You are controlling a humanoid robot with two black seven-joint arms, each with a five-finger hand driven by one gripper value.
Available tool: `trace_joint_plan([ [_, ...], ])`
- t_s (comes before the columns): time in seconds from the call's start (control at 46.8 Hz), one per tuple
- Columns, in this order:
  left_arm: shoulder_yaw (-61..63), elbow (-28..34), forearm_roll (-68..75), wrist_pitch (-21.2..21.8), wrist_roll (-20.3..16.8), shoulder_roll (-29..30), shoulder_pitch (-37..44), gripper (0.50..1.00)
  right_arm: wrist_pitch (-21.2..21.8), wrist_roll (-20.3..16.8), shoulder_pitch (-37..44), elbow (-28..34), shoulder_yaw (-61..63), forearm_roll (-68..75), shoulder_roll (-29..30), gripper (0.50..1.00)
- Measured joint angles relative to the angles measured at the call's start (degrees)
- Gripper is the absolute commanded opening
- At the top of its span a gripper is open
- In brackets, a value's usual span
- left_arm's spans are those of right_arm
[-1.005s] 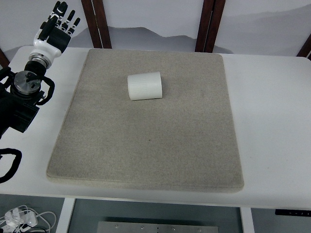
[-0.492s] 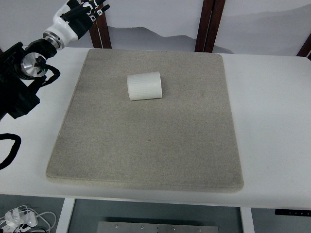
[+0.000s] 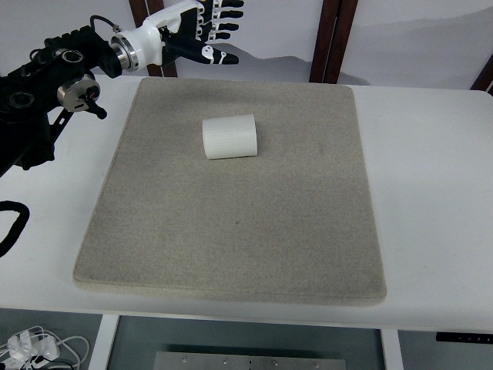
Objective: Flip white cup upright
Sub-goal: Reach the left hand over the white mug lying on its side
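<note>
A white ribbed cup (image 3: 229, 136) lies on its side on the grey felt mat (image 3: 231, 231), in the mat's far half, a little left of centre. My left hand (image 3: 206, 29) hovers above the mat's far left edge, beyond the cup and apart from it. Its fingers are spread and hold nothing. The black left arm (image 3: 46, 92) reaches in from the left edge. My right arm does not show.
The mat lies on a white table (image 3: 431, 193). Dark wooden posts (image 3: 330, 38) stand behind the table's far edge. Cables (image 3: 31, 347) lie on the floor at the lower left.
My left hand has swung to the right from the table's far left corner to above the mat's far edge, nearer the cup. The cup has not moved.
</note>
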Motion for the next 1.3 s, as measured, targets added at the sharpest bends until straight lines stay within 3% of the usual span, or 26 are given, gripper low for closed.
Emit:
trace_joint_plan([
  [0.342,3.5,-3.7,21.2,-0.3,0.3,1.2,-2.4,0.988,0.0,0.0,0.0,0.0,0.0,0.0,0.0,0.952],
  [0.984,17.3,-5.8,21.6,-0.9,0.6,2.3,-4.6,0.988,0.0,0.0,0.0,0.0,0.0,0.0,0.0,0.952],
  [1.305,18.3,-4.8,21.6,-0.1,2.8,1.8,-4.3,0.984,0.0,0.0,0.0,0.0,0.0,0.0,0.0,0.952],
])
